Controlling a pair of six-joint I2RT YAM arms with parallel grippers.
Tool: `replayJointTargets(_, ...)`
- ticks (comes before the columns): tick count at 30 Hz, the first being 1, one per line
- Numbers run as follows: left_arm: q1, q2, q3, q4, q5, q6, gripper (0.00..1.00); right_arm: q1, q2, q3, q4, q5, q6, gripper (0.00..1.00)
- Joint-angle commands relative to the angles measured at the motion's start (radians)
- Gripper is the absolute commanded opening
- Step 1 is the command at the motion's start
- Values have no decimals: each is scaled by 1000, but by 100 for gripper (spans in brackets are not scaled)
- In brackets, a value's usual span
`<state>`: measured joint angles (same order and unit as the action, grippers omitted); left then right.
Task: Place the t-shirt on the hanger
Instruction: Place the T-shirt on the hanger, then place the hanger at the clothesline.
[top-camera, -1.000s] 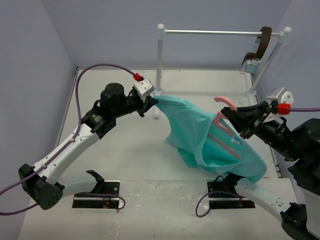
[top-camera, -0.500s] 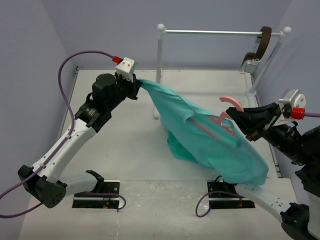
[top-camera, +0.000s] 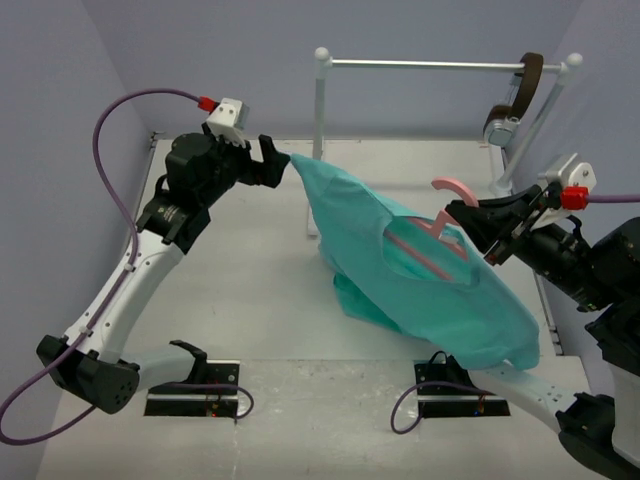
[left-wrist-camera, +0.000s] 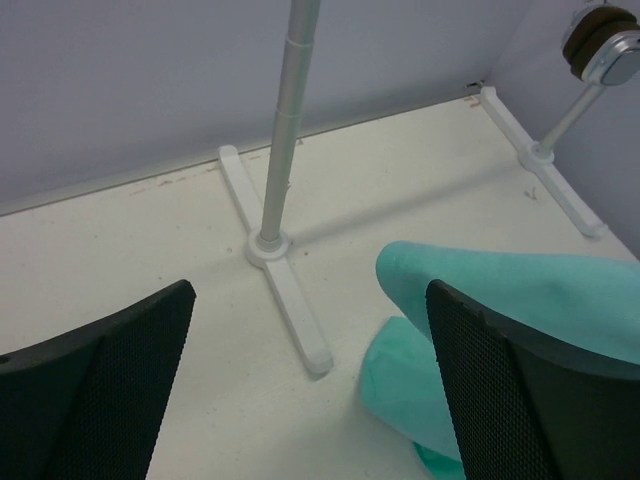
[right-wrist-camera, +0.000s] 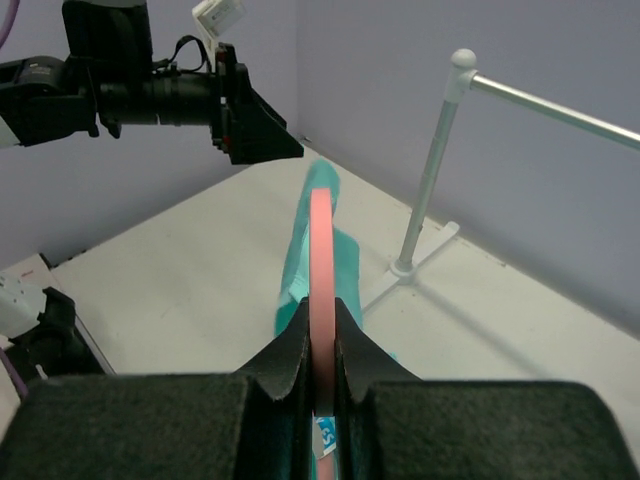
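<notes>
Now threading: right end effector (right-wrist-camera: 320, 315) pinches hanger (top-camera: 455, 187); left end effector (top-camera: 278, 160), spread, has let go of t-shirt (top-camera: 440, 300) at 10 o'clock. You likely seat shoulders next.

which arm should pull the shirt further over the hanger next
Left. The left claw is at the stretched end of the shirt, while the right claw is shut on the hanger and must hold it.
</notes>
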<state>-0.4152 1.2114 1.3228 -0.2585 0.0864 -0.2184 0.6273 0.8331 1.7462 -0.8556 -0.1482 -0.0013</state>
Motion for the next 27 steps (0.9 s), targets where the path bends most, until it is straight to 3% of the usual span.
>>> replayJointTargets(1,1,-127,51,60,69,-25,100,0,113,213,-26,-81,-8,0)
replayJointTargets(3,1,-174,53,109,162,-6,100,0,149,285,-30,-157,13,0)
replayJointTargets(4,1,-203,53,124,208,-1,100,0,174,298,-34,-108,43,0)
replayJointTargets(6,1,-257,55,172,302,5,100,-1,244,288,-50,171,48,0)
replayJointTargets(8,1,-280,69,162,358,7,100,0,283,176,-26,421,38,0)
replayJointTargets(10,1,-286,85,144,382,28,100,-2,291,99,-21,408,46,0)
replayJointTargets(13,1,-283,103,51,371,78,100,-18,254,9,39,-195,100,0)
replayJointTargets(14,1,-284,102,28,359,83,100,-18,244,5,62,-227,114,0)
replayJointTargets(19,1,-333,70,-91,295,102,100,-20,268,122,-6,227,122,0)
replayJointTargets(22,1,-407,-31,-96,279,99,100,-21,255,103,-16,310,117,0)
replayJointTargets(27,1,-553,-273,-89,293,58,100,-61,277,21,132,341,62,0)
